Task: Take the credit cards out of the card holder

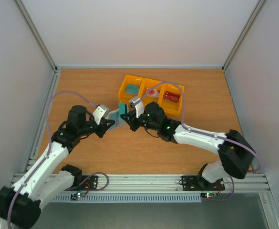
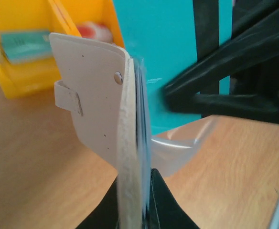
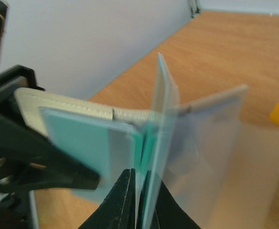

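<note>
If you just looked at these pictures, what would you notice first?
Two grippers meet mid-table: the left gripper pinches a cream card holder, and the right gripper grips a teal card right next to it. Just behind them sits a bright yellow tray holding other cards.

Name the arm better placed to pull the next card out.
Right. The right hand is shut on the teal card sticking out of the card holder, so it likely need only draw back. The left hand is clamped on the holder, steadying it.
</note>
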You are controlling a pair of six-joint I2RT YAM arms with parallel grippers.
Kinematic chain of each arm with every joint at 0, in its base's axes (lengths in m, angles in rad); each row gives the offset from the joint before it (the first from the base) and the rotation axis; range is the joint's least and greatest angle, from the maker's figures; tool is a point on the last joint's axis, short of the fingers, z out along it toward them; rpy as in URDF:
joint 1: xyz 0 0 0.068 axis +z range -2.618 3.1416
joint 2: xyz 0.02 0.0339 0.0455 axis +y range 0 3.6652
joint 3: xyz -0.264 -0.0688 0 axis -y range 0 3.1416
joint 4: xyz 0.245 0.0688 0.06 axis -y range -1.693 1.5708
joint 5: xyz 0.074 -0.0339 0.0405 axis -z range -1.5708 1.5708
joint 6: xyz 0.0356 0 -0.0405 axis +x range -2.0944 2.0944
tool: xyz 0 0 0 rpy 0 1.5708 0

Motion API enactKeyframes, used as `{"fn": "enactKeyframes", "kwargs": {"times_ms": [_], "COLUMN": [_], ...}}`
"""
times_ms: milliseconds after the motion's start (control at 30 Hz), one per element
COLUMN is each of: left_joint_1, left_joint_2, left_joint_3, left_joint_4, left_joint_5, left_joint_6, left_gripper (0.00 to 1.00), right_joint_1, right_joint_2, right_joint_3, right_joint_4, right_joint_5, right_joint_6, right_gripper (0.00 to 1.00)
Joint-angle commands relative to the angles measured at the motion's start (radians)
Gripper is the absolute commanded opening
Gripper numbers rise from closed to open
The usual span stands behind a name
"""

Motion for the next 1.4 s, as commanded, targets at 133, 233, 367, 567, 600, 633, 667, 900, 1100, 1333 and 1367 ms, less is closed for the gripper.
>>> {"fn": "enactKeyframes", "kwargs": {"times_ms": [133,233,367,567,600,633,667,900,1100,1333,1367], "left_joint_1": [0.003,0.003,0.003,0.002,0.002,0.003,0.003,0.003,0.003,0.034,0.054], "left_joint_2": [0.263,0.297,0.336,0.343,0.343,0.343,0.344,0.332,0.329,0.283,0.267], "left_joint_3": [0.202,0.199,0.181,0.163,0.159,0.155,0.151,0.120,0.114,0.130,0.131], "left_joint_4": [-0.293,-0.245,-0.222,-0.221,-0.211,-0.206,-0.204,-0.221,-0.212,-0.185,-0.179], "left_joint_5": [0.102,0.121,0.101,0.098,0.100,0.101,0.099,0.045,0.007,-0.090,-0.083], "left_joint_6": [0.176,0.197,0.179,0.191,0.184,0.173,0.164,0.198,0.222,0.118,0.061], "left_gripper": [0.00,0.00,0.00,0.00,0.00,0.00,0.00,0.00,0.00,0.00,0.00], "right_joint_1": [-0.035,-0.065,-0.079,-0.087,-0.090,-0.095,-0.101,-0.147,-0.171,-0.194,-0.196], "right_joint_2": [0.230,0.255,0.220,0.225,0.234,0.236,0.235,0.139,0.071,0.035,0.060], "right_joint_3": [-0.079,-0.069,-0.093,-0.074,-0.068,-0.066,-0.071,-0.120,-0.126,0.121,0.190], "right_joint_4": [0.368,0.330,0.304,0.262,0.262,0.259,0.261,0.212,0.163,-0.193,-0.284], "right_joint_5": [-0.006,-0.040,-0.035,-0.076,-0.086,-0.091,-0.096,-0.091,-0.117,-0.139,-0.146], "right_joint_6": [0.134,0.144,0.108,0.102,0.113,0.129,0.146,0.180,0.136,-0.123,-0.172], "right_gripper": [0.11,0.17,0.19,0.15,0.08,0.04,0.03,0.08,0.06,0.01,0.01]}}
